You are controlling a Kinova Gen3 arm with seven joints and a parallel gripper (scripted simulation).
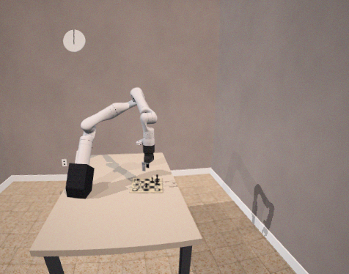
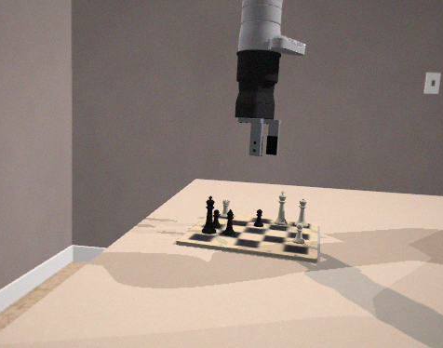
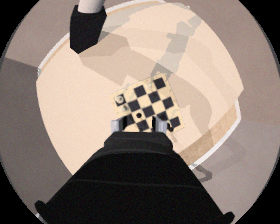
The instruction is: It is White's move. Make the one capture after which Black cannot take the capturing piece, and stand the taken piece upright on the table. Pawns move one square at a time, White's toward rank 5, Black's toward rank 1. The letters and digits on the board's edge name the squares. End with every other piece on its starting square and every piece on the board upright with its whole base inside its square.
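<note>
A small chessboard (image 2: 251, 236) lies on the table, also in the top view (image 1: 147, 184) and the wrist view (image 3: 145, 106). Black pieces stand at its left: a tall king (image 2: 208, 215), a pawn (image 2: 216, 218), a bishop-like piece (image 2: 230, 222) and a pawn (image 2: 258, 218) nearer the middle. White pieces: a rook-like piece (image 2: 225, 207) at the far left, a king (image 2: 281, 208), a queen (image 2: 302, 213) and a pawn (image 2: 299, 234) at the right. All stand upright. My gripper (image 2: 264, 152) hangs open and empty high above the board's far side.
The arm's black base block (image 1: 79, 180) stands on the table's left side. The table's right edge (image 1: 182, 198) runs close to the board. Walls stand behind and to the right.
</note>
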